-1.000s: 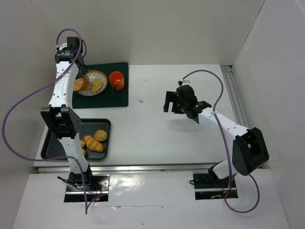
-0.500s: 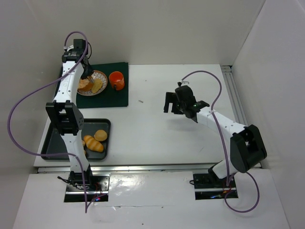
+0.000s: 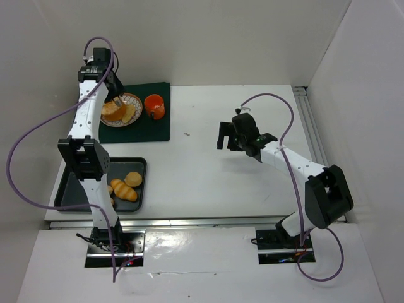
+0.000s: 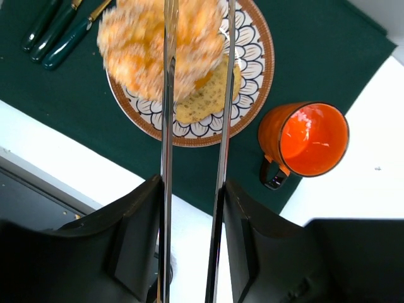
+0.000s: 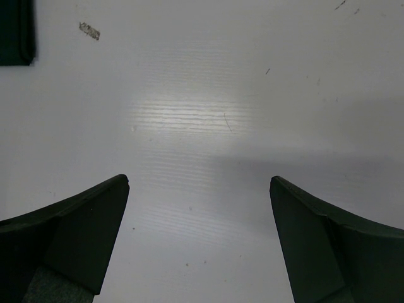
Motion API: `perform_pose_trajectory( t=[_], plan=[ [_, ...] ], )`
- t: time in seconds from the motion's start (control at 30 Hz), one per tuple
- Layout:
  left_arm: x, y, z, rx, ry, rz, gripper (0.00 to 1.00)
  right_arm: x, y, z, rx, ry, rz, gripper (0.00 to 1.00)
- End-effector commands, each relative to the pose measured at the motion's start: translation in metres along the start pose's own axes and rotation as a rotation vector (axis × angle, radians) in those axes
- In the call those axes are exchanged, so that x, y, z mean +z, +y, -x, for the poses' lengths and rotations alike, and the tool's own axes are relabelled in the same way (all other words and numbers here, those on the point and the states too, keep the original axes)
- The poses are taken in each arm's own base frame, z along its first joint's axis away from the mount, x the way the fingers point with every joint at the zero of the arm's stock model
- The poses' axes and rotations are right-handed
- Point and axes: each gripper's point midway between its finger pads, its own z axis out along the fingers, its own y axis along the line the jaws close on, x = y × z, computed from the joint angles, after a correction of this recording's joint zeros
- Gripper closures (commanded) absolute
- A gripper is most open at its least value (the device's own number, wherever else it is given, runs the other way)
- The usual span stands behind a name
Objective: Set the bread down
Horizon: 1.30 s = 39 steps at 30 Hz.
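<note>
Far left, near edge of the table: dark tray holding several bread rolls; the left arm crosses over part of it.

Far left corner: green cloth. On it, left to right: dark-handled cutlery, patterned plate, orange cup just beside the plate, upright, with the handle toward the near side.

Left gripper hangs over the plate. Its fingers are long thin rods, parted by a narrow gap. Round roll is on the plate's left part, beneath the fingers and wider than the gap; it is blurred in the wrist view. Finger ends run out of the top of that view, so contact with the roll cannot be told. A flatter piece of bread lies against the roll on its cup side.

Right of centre: right gripper is above bare table, fingers spread wide, nothing between them. Small dark speck on the table to the left of it.
</note>
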Motion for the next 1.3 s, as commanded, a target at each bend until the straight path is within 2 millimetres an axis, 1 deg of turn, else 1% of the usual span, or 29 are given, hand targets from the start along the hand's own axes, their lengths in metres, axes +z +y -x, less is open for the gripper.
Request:
perform_pose_trajectory(
  t=[0.0,0.13,0.17,0.2,0.23,0.27,0.3,0.33,0.37,0.4,0.43,0.47,0.5,0.53,0.57,0.6,0.67,0.73,0.77,0.83,0.87,0.9,0.93,0.97,1.07,1.1,1.17,1.23,1.27],
  plan=[
    [-0.058,-0.005,0.044,-0.021,-0.151,-0.094,0.46,-0.019,0.012,0.025,0.003,-0.067,0.028,0.0],
    [-0.084,-0.003,0.04,-0.001,-0.164,-0.135,0.48,-0.024,0.014,0.022,-0.003,-0.064,0.034,0.0],
    [-0.082,-0.002,0.023,0.019,-0.123,-0.133,0.52,-0.024,0.012,0.023,-0.003,-0.069,0.026,0.0],
    [-0.106,-0.006,0.021,0.038,-0.149,-0.18,0.54,-0.025,0.011,0.021,-0.003,-0.067,0.026,0.0],
    [-0.115,-0.01,0.012,0.066,-0.146,-0.215,0.56,-0.03,0.01,0.025,0.0,-0.086,0.022,0.0],
    [-0.11,-0.017,-0.009,0.103,-0.109,-0.269,0.56,-0.028,0.004,0.021,-0.002,-0.084,-0.002,0.0],
    [-0.122,-0.027,-0.022,0.158,-0.102,-0.328,0.56,-0.029,0.0,0.018,0.009,-0.085,-0.013,0.0],
    [-0.149,-0.029,-0.026,0.179,-0.133,-0.402,0.56,-0.032,-0.002,0.018,0.01,-0.094,-0.021,0.0],
    [-0.147,-0.036,-0.049,0.214,-0.097,-0.452,0.56,-0.031,-0.006,0.015,0.009,-0.091,-0.034,0.0],
    [-0.157,-0.045,-0.067,0.249,-0.086,-0.49,0.56,-0.032,-0.007,0.014,0.009,-0.093,-0.034,0.0],
    [-0.174,-0.047,-0.076,0.262,-0.096,-0.534,0.56,-0.034,-0.009,0.011,0.009,-0.093,-0.034,0.0],
    [-0.168,-0.046,-0.098,0.289,-0.058,-0.534,0.57,-0.034,-0.011,0.012,0.009,-0.099,-0.046,0.0],
    [-0.174,-0.052,-0.113,0.299,-0.048,-0.548,0.57,-0.037,-0.012,0.012,0.01,-0.103,-0.044,0.0],
    [-0.174,-0.053,-0.118,0.307,-0.061,-0.55,0.57,-0.042,-0.011,0.016,0.025,-0.123,-0.042,0.0],
    [-0.172,-0.049,-0.132,0.321,-0.05,-0.557,0.58,-0.044,-0.016,0.019,0.031,-0.13,-0.057,0.0],
    [-0.173,-0.055,-0.134,0.307,-0.068,-0.581,0.58,-0.044,-0.016,0.019,0.031,-0.13,-0.057,0.0],
    [-0.173,-0.069,-0.157,0.34,-0.023,-0.658,0.58,-0.051,-0.016,0.025,0.037,-0.157,-0.053,0.0],
    [-0.17,-0.082,-0.19,0.364,0.042,-0.716,0.58,-0.053,-0.02,0.022,0.036,-0.156,-0.067,0.0],
    [-0.171,-0.092,-0.197,0.368,0.046,-0.746,0.58,-0.053,-0.021,0.02,0.034,-0.148,-0.072,0.0],
    [-0.165,-0.108,-0.226,0.407,0.091,-0.761,0.58,-0.055,-0.023,0.022,0.034,-0.151,-0.083,0.0],
    [-0.164,-0.119,-0.23,0.407,0.076,-0.772,0.58,-0.055,-0.023,0.022,0.034,-0.151,-0.083,0.0],
    [-0.155,-0.121,-0.237,0.42,0.068,-0.741,0.58,-0.055,-0.024,0.02,0.032,-0.143,-0.087,0.0],
    [-0.145,-0.126,-0.257,0.458,0.098,-0.716,0.58,-0.055,-0.023,0.02,0.043,-0.144,-0.086,0.0],
    [-0.139,-0.129,-0.263,0.47,0.092,-0.695,0.58,-0.058,-0.023,0.022,0.045,-0.153,-0.081,0.0],
    [-0.118,-0.13,-0.282,0.49,0.084,-0.628,0.56,-0.06,-0.021,0.021,0.053,-0.147,-0.073,0.0],
    [-0.101,-0.119,-0.298,0.515,0.117,-0.58,0.56,-0.06,-0.021,0.021,0.053,-0.147,-0.073,0.0],
    [-0.091,-0.116,-0.306,0.499,0.124,-0.564,0.55,-0.06,-0.026,0.02,0.057,-0.141,-0.085,0.0],
    [-0.084,-0.11,-0.316,0.512,0.148,-0.552,0.49,-0.06,-0.027,0.018,0.055,-0.133,-0.089,0.0],
    [-0.083,-0.106,-0.322,0.52,0.17,-0.55,0.38,-0.063,-0.026,0.02,0.057,-0.14,-0.085,0.0]
  ],
)
